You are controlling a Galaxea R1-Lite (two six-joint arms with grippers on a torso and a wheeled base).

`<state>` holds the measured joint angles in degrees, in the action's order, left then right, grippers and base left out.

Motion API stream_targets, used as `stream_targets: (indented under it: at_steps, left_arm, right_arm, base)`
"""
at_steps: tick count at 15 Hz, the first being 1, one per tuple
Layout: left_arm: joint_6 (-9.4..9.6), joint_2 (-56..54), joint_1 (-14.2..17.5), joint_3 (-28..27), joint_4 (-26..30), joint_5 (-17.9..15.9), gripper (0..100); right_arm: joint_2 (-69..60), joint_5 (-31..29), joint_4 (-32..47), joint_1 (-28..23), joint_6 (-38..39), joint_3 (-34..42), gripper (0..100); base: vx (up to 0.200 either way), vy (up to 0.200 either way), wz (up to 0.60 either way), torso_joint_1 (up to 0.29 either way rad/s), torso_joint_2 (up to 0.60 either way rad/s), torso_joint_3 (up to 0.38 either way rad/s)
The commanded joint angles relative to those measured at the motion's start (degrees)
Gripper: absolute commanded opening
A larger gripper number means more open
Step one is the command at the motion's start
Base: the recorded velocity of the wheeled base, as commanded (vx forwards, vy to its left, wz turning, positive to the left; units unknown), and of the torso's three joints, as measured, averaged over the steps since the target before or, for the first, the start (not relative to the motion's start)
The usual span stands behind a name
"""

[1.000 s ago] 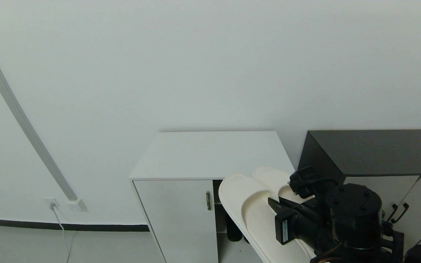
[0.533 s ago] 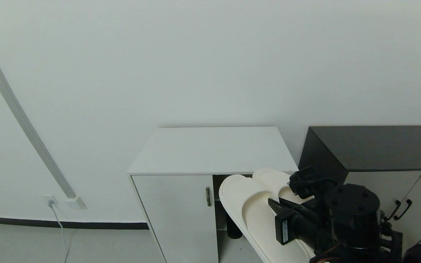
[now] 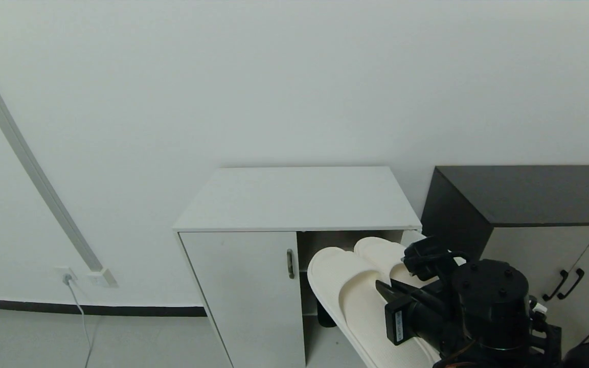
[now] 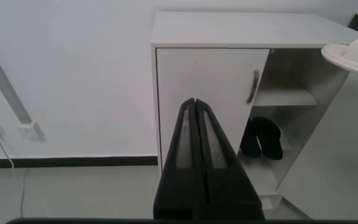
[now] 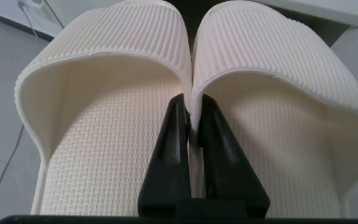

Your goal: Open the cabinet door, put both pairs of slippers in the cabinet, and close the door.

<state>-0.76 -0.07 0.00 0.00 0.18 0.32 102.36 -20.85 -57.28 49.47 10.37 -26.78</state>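
The white cabinet [image 3: 294, 199] has its left door [image 3: 243, 296] closed and its right half open. A pair of white slippers [image 3: 345, 286] hangs side by side in front of that opening, toes toward it. My right gripper [image 5: 193, 102] is shut on the two inner edges of the white slippers [image 5: 104, 124]. A pair of black slippers [image 4: 263, 135] stands inside on the lower level, under a shelf [image 4: 278, 96]. My left gripper [image 4: 195, 106] is shut with nothing in it, held low and well in front of the closed door [image 4: 204, 93].
A dark-topped cabinet [image 3: 529, 194] with two black handles [image 3: 563, 283] stands close to the right of the white one. A wall socket with a hanging cable [image 3: 67, 278] and a slanted wall conduit [image 3: 28, 163] lie to the left, over bare floor [image 3: 95, 342].
The whole head picture has shifted, with the cabinet now higher in it. The white slippers, which overlapped the cabinet's top edge, now sit below it before the opening. Both grippers are unchanged.
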Motion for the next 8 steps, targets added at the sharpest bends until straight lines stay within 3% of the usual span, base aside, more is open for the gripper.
stream_targets:
  at_steps: [1, 8]
  left_arm:
    - [-0.04, 0.1, 0.0, 0.0, 0.0, 0.0, 0]
    - [-0.04, 0.1, 0.0, 0.0, 0.0, 0.0, 0]
  right_arm:
    - [0.5, -0.1, 0.0, 0.0, 0.0, 0.0, 0]
    - [0.9, -0.1, 0.0, 0.0, 0.0, 0.0, 0]
  base:
    - [0.000, 0.000, 0.00, -0.168, 0.39, 0.212]
    - [0.000, 0.000, 0.00, -0.208, 0.49, 0.279]
